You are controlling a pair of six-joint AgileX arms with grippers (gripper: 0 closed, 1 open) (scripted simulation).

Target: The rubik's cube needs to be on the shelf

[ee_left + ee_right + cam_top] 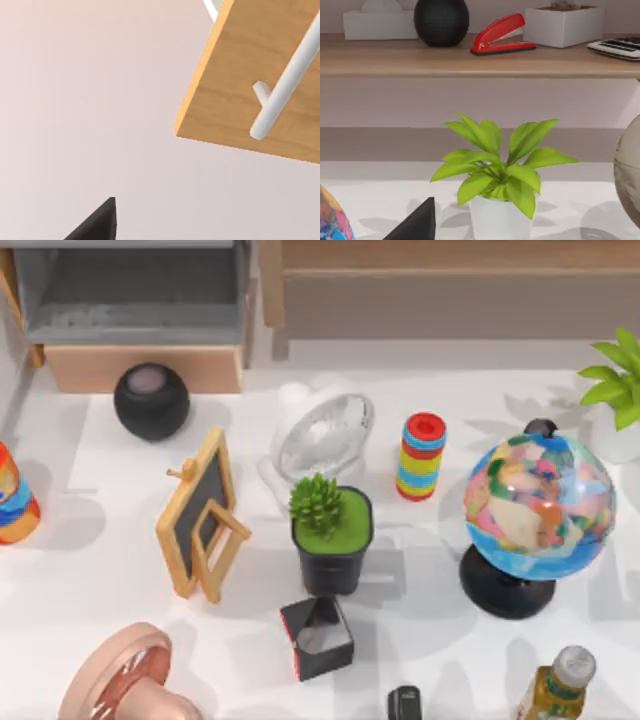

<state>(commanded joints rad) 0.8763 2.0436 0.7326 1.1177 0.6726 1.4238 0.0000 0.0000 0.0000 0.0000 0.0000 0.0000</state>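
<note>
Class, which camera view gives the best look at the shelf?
The right wrist view: the shelf runs across it with its board face-on, carrying a red stapler. The top view catches just its front panel at the far edge. The left wrist view faces a wooden board instead.

The white table (90, 540) carries many things. Near its back left sits a black ball-shaped speaker (151, 400), with a small framed chalkboard (203, 515) standing in front of it. At the middle are a clear fan (322, 435), a black pot with a green succulent (331, 533), and a black box with a red side (318, 638). A striped cylinder with a red top (423, 456) stands beside a globe (536, 505) on the right. A bottle (556, 687) sits at the front right.

At the back stands the wooden shelf (395, 62), holding a red stapler (502, 34), a dark round vase (441, 21) and a white planter (563, 24). A leafy plant in a white pot (500, 170) stands on the table before it.
</note>
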